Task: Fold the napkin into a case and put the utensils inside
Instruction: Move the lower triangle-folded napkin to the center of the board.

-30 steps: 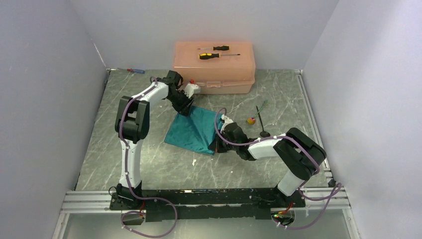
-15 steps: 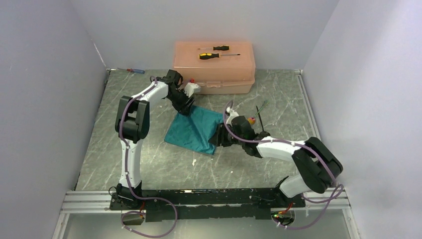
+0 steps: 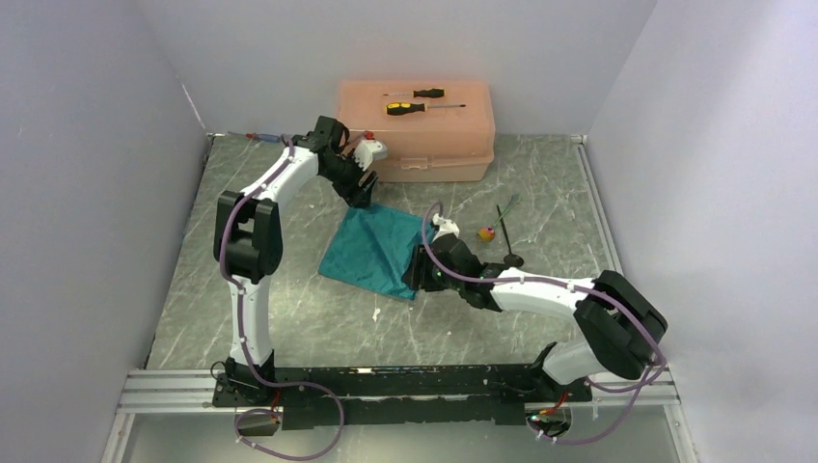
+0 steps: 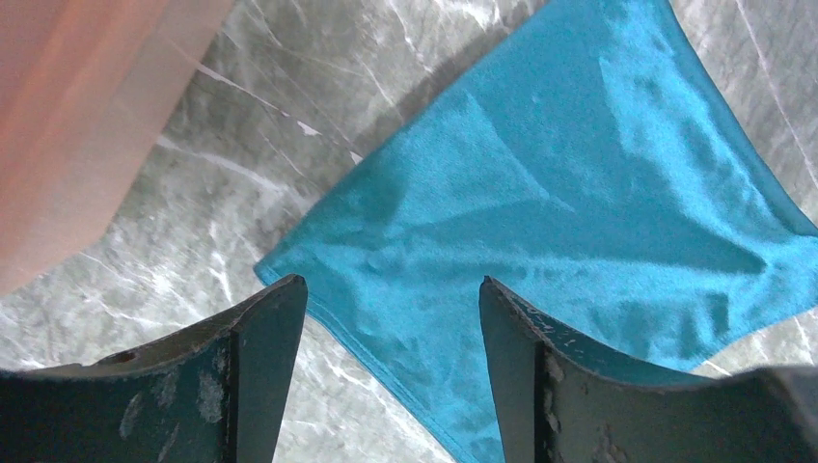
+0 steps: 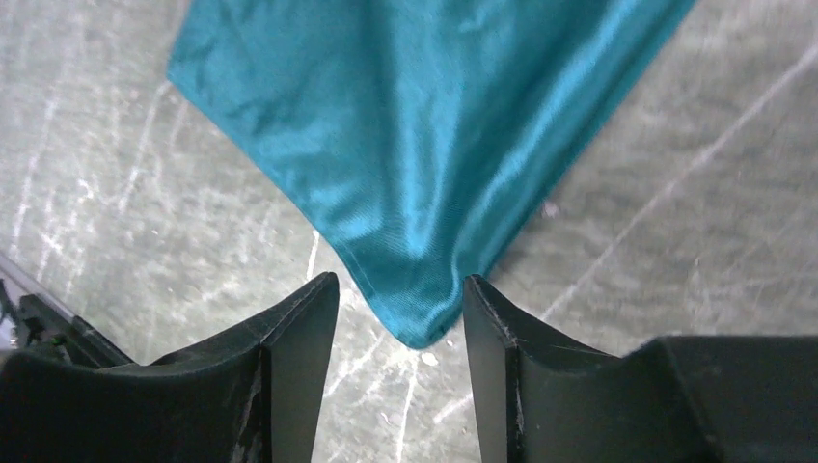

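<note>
1. At the far left edge of the table (image 3: 193, 318), a grey-green marbled slab with pale veins, I see a small red-and-blue screwdriver (image 3: 260, 137) lying against the back wall.
2. My left gripper (image 3: 359, 185) hangs over the napkin's far corner, just in front of the box. Its jaws are spread apart and hold nothing. From the left wrist view, the dark, scuffed fingers (image 4: 260, 347) frame that corner with bare cloth between them.
3. The napkin (image 3: 374, 253) lies flat mid-table, between my two grippers. It is a teal, thin, slightly glossy cloth with soft wrinkles. A diagonal crease splits it into a lighter left panel and a darker right one.
4. Behind it sits the peach plastic box (image 3: 424, 145), rounded and smooth. Two yellow-and-black screwdrivers (image 3: 417, 101) rest on its lid.
5. My right gripper (image 3: 417, 276) sits low at the napkin's near right corner. Its jaws are parted, and the pointed cloth tip lies between the fingers (image 5: 289, 347) unpinched.
6. Further right there is a small round yellow-and-red object (image 3: 487, 232).
7. Beside it lie the thin fork (image 3: 504, 210), with greenish tines, and the black spoon (image 3: 512, 257). Both are on bare table, apart from the napkin.
</note>
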`<act>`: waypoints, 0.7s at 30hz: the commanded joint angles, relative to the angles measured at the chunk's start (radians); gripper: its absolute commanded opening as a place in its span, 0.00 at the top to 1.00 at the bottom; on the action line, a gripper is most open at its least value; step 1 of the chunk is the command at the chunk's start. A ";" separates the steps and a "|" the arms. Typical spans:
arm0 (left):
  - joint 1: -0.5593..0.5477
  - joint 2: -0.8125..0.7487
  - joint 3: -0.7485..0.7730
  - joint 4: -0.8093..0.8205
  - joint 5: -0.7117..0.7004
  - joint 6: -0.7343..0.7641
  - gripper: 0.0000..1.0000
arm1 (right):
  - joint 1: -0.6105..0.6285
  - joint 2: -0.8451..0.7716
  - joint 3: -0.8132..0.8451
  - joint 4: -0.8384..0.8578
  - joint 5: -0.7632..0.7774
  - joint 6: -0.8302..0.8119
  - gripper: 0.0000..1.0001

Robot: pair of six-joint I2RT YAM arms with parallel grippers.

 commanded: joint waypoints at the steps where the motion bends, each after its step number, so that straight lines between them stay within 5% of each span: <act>1: -0.014 0.005 0.004 0.101 0.030 0.027 0.29 | 0.032 0.000 -0.038 -0.039 0.058 0.101 0.45; 21: -0.093 0.131 -0.072 0.307 -0.096 0.096 0.27 | 0.053 0.084 -0.034 -0.036 -0.008 0.110 0.44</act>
